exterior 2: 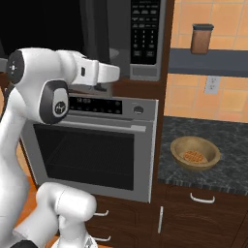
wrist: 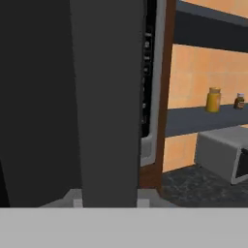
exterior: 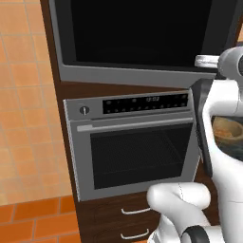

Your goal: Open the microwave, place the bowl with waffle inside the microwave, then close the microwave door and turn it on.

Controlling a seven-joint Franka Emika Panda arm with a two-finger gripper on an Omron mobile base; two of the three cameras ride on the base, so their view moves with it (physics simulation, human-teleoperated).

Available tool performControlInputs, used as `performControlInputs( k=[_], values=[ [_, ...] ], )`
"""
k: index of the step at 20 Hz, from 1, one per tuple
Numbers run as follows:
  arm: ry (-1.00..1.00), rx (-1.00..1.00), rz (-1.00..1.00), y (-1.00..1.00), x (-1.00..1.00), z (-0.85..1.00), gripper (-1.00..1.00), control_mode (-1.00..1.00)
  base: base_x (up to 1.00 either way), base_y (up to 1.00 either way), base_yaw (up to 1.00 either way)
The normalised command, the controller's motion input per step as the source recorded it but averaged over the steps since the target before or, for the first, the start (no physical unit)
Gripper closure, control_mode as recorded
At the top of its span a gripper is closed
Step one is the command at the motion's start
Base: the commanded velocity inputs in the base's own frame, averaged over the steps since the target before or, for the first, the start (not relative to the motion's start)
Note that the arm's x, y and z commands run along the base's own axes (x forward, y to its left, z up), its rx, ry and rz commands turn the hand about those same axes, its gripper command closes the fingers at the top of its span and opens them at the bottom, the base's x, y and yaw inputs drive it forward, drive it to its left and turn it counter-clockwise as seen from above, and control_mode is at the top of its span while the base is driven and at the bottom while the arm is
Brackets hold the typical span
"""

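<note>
Right base view, microwave (exterior 2: 126,38) keypad writing unreadable, jaws' state hidden, cannot tell.

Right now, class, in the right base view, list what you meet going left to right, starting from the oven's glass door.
Oven door → microwave keypad strip → bowl with waffle on the dark counter, with the brown jar on the shelf above it.
</note>
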Motion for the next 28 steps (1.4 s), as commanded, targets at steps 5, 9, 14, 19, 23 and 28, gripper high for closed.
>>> performControlInputs(
  k=[5,9,14,19,23,28],
  values=[
    [-0.33,-0.09,-0.20,0.35,-1.00,-0.26,1.00,-1.00,0.00,0.00,0.00],
    [-0.31,-0.09,-0.21,0.34,-1.00,-0.24,1.00,-1.00,0.00,0.00,0.00],
    [-0.26,-0.12,-0.19,0.54,-1.00,-0.35,1.00,-1.00,0.00,0.00,0.00],
    [-0.08,-0.15,-0.24,0.86,-0.95,-0.40,-1.00,-1.00,0.00,0.00,0.00],
    [0.06,-0.13,-0.05,0.80,-0.03,-0.27,-1.00,-1.00,0.00,0.00,0.00],
    [0.16,-0.03,0.11,0.21,0.51,-0.13,-1.00,-1.00,0.00,0.00,0.00]
  ],
)
